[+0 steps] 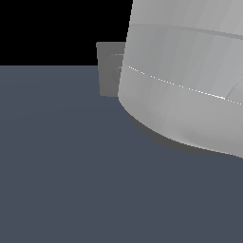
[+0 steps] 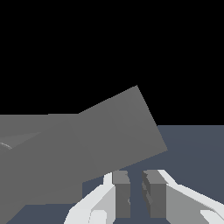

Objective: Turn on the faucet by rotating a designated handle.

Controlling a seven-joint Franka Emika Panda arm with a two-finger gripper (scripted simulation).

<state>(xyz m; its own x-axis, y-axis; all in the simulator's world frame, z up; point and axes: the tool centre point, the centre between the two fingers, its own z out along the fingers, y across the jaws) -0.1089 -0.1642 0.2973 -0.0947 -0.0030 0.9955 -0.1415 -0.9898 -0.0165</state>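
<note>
In the exterior view only part of the matte grey faucet [image 1: 109, 66] shows: a piece of its square plate with a raised ring, behind the arm. The handle is hidden there. In the wrist view a broad grey bar, the handle [image 2: 118, 131], slants across the picture close in front of my gripper [image 2: 136, 175]. Its squared end lies just beyond the fingertips. More grey faucet body [image 2: 26, 175] merges with it at the side. The fingers [image 2: 120, 192] stand close together with only a narrow slit and nothing between them. Contact with the handle cannot be told.
The big glossy white robot arm [image 1: 190, 71] fills the exterior view's right and covers most of the faucet. A flat blue-grey floor [image 1: 71, 166] spreads below, also seen in the wrist view [image 2: 192, 148]. The background is black.
</note>
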